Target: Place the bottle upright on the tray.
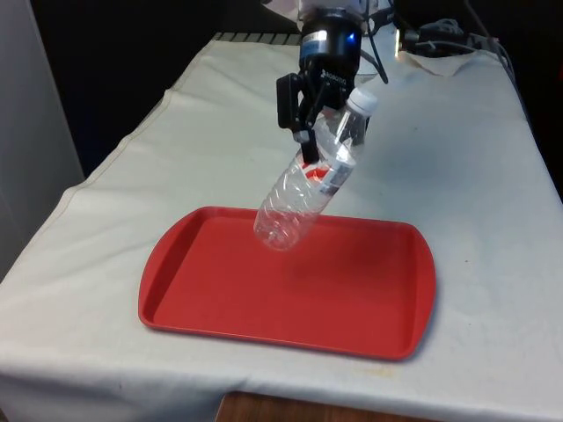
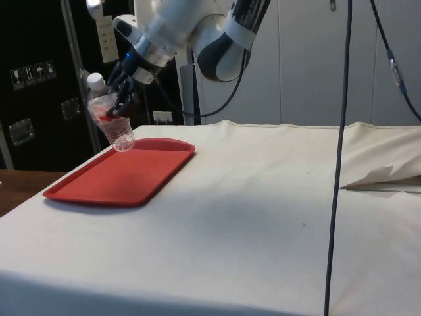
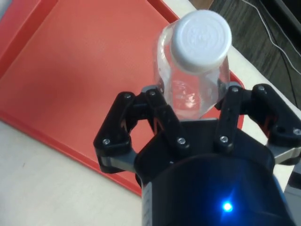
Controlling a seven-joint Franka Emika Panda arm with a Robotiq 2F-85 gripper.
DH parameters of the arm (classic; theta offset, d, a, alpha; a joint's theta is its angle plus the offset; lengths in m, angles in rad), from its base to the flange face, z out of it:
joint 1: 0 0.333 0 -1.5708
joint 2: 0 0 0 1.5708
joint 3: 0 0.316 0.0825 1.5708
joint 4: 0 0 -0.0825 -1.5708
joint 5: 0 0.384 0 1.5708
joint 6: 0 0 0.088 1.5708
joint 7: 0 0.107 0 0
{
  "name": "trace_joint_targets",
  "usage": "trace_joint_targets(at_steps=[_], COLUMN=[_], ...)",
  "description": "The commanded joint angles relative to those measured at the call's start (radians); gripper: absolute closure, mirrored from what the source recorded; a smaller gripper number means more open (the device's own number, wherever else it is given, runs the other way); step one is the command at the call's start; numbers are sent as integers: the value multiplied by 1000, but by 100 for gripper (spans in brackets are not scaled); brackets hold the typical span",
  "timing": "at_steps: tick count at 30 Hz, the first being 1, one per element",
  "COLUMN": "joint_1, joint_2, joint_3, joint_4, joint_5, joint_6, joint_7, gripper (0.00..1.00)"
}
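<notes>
The claw (image 1: 318, 123) is clamped on the bottle (image 1: 310, 186) around its middle, holding it tilted in the air above the red tray (image 1: 369, 316). Clear, thin and apparently empty, it should be light, crushable and slippery; this grip around the middle suits standing it.

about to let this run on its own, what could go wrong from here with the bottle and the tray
1. The bottle hangs tilted in the end effector, base above the red tray. Released like this, it would likely tip over rather than stand.
2. The grip sits around the middle, on thin clear plastic, so the bottle may swivel or slip while being righted.
3. It hovers over the middle of the tray but could still land on the edge.
</notes>
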Motion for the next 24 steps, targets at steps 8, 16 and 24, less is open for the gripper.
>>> trace_joint_targets(at_steps=[8,16,24], joint_1=[-15,-14,-17], joint_2=[-1,2,7], joint_3=[-5,-26,-33], joint_4=[-27,-43,-48], joint_5=[-5,-4,-6], joint_6=[70,132,162], joint_7=[39,85,133], gripper=[86,86,86])
